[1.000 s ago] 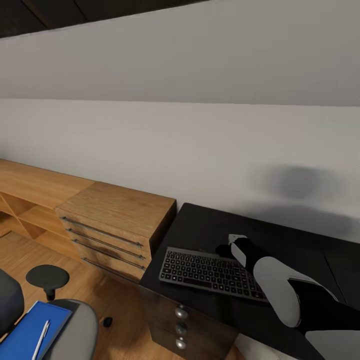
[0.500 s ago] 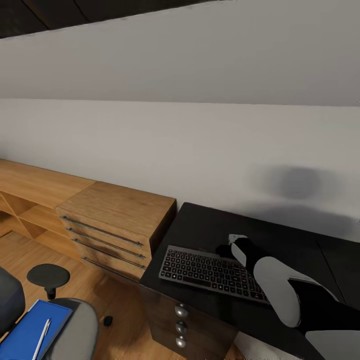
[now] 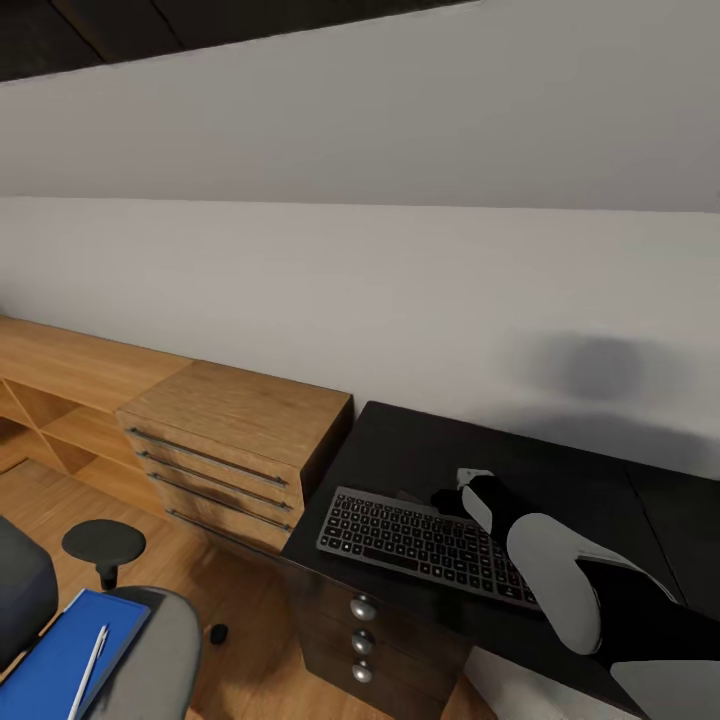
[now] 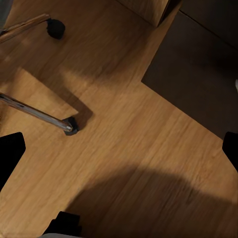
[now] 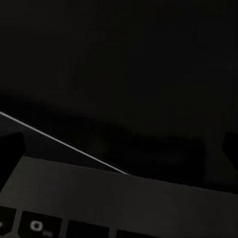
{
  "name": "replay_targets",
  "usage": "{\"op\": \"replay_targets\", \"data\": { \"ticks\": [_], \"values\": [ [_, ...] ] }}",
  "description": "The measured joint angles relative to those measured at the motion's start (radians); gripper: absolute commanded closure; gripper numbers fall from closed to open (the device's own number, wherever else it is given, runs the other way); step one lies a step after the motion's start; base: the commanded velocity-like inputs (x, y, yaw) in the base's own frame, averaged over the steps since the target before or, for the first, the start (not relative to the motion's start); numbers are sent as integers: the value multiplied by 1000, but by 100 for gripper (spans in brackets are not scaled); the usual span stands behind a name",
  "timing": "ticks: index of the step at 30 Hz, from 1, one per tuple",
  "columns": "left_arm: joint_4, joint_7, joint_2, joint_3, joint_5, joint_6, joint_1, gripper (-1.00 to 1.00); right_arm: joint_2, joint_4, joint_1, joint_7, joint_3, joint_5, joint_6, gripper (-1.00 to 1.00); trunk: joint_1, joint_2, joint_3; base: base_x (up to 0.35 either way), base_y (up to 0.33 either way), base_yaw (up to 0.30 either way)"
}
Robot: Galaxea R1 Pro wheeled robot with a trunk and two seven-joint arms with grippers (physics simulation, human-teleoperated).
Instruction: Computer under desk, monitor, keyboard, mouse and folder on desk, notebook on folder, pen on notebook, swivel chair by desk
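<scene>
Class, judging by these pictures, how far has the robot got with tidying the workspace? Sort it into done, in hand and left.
Done: the keyboard lies on the desk.
In hand: the right gripper is at the keyboard's far edge; whether it grips cannot be told.
Left: the folder with the pen on it lies on the swivel chair. Monitor, mouse, notebook and computer cannot be judged here.

Light wooden drawer unit (image 3: 235, 435) with long metal bar handles, against plain white wall (image 3: 330, 270). Open wooden shelving (image 3: 50, 400) alongside it. Warm wood-plank floor (image 4: 134, 134).
</scene>
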State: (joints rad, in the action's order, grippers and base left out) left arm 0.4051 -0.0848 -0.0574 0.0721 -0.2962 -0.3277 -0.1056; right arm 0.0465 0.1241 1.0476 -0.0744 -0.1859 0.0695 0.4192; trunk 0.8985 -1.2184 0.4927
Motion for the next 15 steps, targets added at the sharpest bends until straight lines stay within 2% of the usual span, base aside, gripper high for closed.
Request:
{"op": "replay_targets", "data": {
  "ticks": [9, 15],
  "values": [
    [0, 0, 0, 1, 0, 0, 0, -100, 0, 0, 0, 0, 0, 2, 0, -100, 0, 0, 0, -11, 0, 0],
    [0, 0, 0, 1, 0, 0, 0, -100, 0, 1, 0, 0, 0, 2, 0, -100, 0, 0, 0, -129, 0, 0]
  ]
}}
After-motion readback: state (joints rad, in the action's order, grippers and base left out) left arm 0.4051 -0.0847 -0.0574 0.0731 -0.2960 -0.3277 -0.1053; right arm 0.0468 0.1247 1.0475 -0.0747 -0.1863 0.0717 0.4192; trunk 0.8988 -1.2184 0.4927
